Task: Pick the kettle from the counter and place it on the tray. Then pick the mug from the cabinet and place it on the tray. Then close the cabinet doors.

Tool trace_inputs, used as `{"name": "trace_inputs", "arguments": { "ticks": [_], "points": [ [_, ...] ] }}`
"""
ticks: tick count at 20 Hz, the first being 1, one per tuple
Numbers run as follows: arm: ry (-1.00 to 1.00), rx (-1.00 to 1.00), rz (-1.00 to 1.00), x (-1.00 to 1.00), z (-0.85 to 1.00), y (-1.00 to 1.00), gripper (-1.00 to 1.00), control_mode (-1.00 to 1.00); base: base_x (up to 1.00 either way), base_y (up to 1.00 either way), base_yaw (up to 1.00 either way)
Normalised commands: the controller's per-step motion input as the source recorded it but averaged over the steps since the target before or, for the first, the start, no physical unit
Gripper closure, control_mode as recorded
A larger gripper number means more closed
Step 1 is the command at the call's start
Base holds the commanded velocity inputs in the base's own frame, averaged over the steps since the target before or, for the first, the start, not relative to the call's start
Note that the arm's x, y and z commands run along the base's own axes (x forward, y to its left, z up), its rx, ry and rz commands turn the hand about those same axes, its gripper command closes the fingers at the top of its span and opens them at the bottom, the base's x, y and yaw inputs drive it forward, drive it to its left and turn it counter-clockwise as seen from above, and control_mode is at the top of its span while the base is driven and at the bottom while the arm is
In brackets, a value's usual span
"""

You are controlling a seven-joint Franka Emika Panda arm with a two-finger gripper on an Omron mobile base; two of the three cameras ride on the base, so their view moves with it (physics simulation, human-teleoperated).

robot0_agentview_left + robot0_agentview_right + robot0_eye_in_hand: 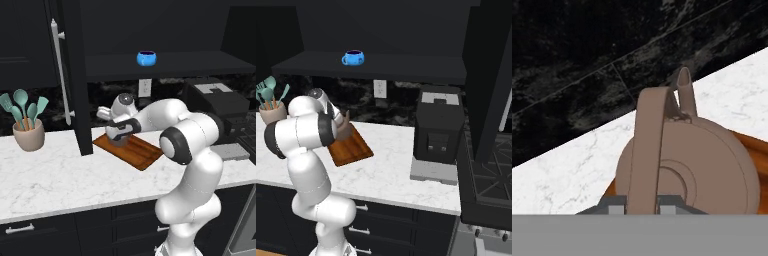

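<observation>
Matt brown kettle on grained wooden tray — glossy veined marble counter.

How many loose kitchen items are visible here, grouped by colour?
Blue: 1, the mug on the cabinet shelf.
Brown-grey: 1, the kettle, over the tray, its handle between the gripper fingers.
Reddish-brown: 1, the tray.
Beige: 1, the utensil pot.
Teal: 5, the utensils in that pot.
Total: 9.

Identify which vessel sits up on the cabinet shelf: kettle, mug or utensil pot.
The blue mug; the kettle is at the tray, the utensil pot on the counter.
</observation>
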Motion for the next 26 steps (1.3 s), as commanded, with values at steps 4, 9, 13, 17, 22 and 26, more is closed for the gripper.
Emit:
{"name": "trace_inputs", "arguments": {
  "ticks": [4, 9, 13, 17, 22, 26],
  "points": [
    [0.0, 0.05, 0.02, 0.0, -0.04, -0.04, 1.0, -1.0, 0.0, 0.0, 0.0],
    [0.0, 0.04, 0.01, 0.03, -0.12, -0.01, 1.0, -1.0, 0.0, 0.0, 0.0],
    [0.0, 0.0, 0.02, 0.0, -0.2, -0.03, -1.0, -1.0, 0.0, 0.0, 0.0],
    [0.0, 0.0, 0.03, 0.0, -0.17, -0.02, -1.0, -1.0, 0.0, 0.0, 0.0],
    [0.0, 0.0, 0.01, 0.0, -0.1, -0.09, -1.0, -1.0, 0.0, 0.0, 0.0],
    [0.0, 0.0, 0.0, 0.0, -0.06, -0.06, -1.0, -1.0, 0.0, 0.0, 0.0]
  ]
}}
